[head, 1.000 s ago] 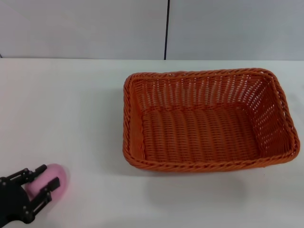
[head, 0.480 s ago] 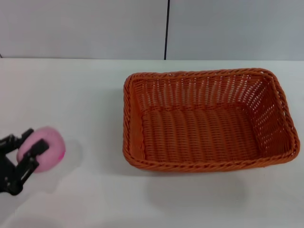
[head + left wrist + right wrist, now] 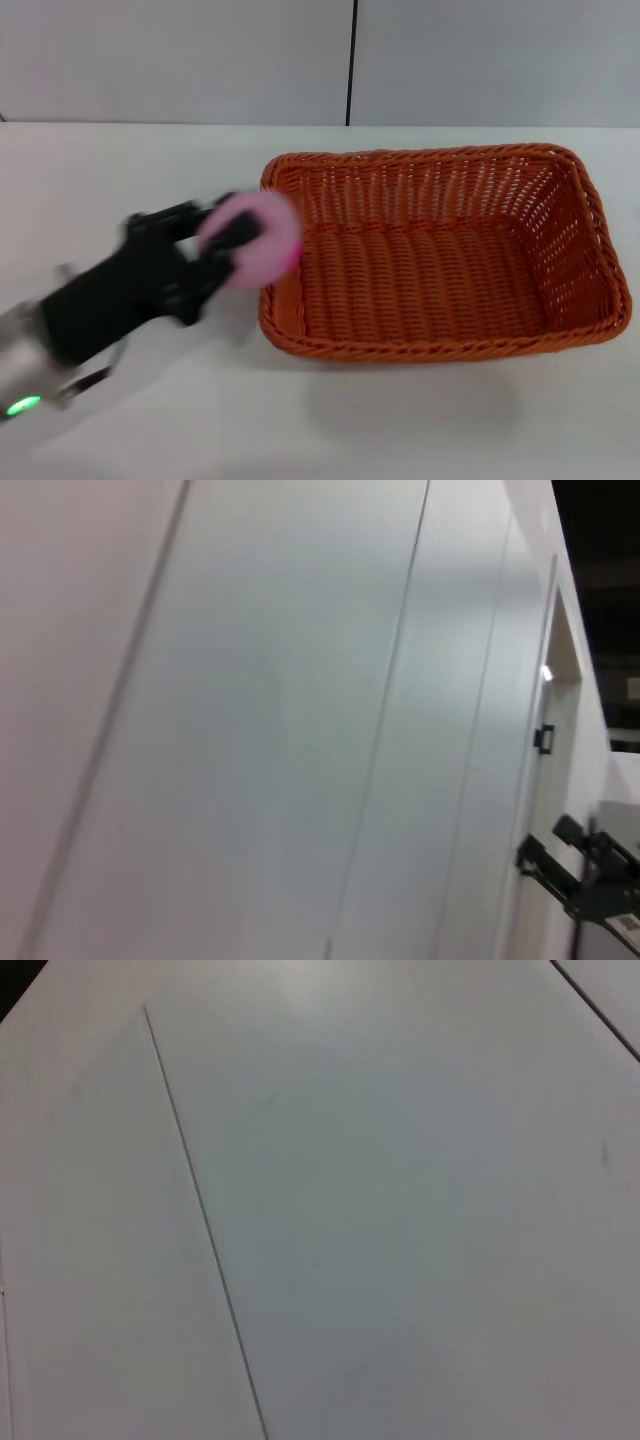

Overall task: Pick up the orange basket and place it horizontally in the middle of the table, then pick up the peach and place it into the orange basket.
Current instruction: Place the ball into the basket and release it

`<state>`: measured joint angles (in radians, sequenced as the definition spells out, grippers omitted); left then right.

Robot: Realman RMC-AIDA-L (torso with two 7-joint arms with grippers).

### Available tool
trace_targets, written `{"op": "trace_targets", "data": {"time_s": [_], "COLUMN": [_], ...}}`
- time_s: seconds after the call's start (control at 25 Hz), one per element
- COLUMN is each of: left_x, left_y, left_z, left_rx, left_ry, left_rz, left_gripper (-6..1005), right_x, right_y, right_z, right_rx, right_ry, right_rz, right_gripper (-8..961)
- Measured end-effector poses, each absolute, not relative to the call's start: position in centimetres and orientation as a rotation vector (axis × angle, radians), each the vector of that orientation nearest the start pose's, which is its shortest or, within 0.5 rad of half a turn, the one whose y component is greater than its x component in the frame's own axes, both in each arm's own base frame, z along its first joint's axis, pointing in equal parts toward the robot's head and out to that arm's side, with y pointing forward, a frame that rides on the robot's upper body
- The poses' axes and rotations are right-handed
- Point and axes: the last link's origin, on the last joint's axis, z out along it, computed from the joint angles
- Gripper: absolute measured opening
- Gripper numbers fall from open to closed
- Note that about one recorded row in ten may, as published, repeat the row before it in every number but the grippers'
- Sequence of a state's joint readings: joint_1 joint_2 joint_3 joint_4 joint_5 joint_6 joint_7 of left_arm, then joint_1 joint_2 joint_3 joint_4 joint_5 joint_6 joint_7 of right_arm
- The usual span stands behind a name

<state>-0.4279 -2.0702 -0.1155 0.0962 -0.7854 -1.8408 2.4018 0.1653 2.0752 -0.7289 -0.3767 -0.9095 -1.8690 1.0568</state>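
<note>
The orange basket [image 3: 440,255] lies lengthwise across the white table [image 3: 120,180], right of centre, its inside empty. The pink peach [image 3: 262,238] hangs in the air over the basket's left rim, held between the black fingers of my left gripper [image 3: 240,232], which is shut on it. The left arm reaches in from the lower left. My right gripper is at the lower right of the left wrist view. Both wrist views show mostly pale wall panels.
A grey wall with a dark vertical seam [image 3: 351,60] runs behind the table's far edge. In the left wrist view a black fixture [image 3: 585,875] shows near a door frame. Bare tabletop lies left of the basket and in front of it.
My left gripper has lifted the peach from the table's front left and carried it up and to the right, reaching the basket's left rim. The basket has not moved.
</note>
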Motion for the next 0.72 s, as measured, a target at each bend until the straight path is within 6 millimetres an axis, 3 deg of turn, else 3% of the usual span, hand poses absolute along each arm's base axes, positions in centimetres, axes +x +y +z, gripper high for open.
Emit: {"op": "trace_targets", "data": {"time_s": [0.08, 0.16, 0.36, 0.48, 0.72], "left_x": [-26.7, -24.2, -20.7, -19.7, -18.6], "left_y": [24.9, 26.7, 28.1, 28.1, 27.9], "left_z": [-3.8, -6.6, -10.0, -11.3, -12.6], "left_rx": [-2.351, -2.406, -2.463, -2.457, -2.455], "left_ry": [-0.476, -0.488, -0.488, -0.449, -0.448], "left_rz": [-1.361, -1.338, -1.293, -1.254, -1.225], "left_gripper": [222, 213, 190, 241, 496], "right_x": [31.4, 31.3, 31.0, 31.0, 30.7], "right_y": [23.2, 23.3, 23.8, 24.3, 25.4], "right_z": [8.3, 8.3, 8.3, 8.6, 9.9], "right_rx": [-1.643, -1.644, -1.65, -1.638, -1.566], "right_ry": [0.463, 0.463, 0.452, 0.43, 0.349], "right_rz": [1.547, 1.553, 1.56, 1.543, 1.528], "right_gripper": [614, 614, 614, 614, 614]}}
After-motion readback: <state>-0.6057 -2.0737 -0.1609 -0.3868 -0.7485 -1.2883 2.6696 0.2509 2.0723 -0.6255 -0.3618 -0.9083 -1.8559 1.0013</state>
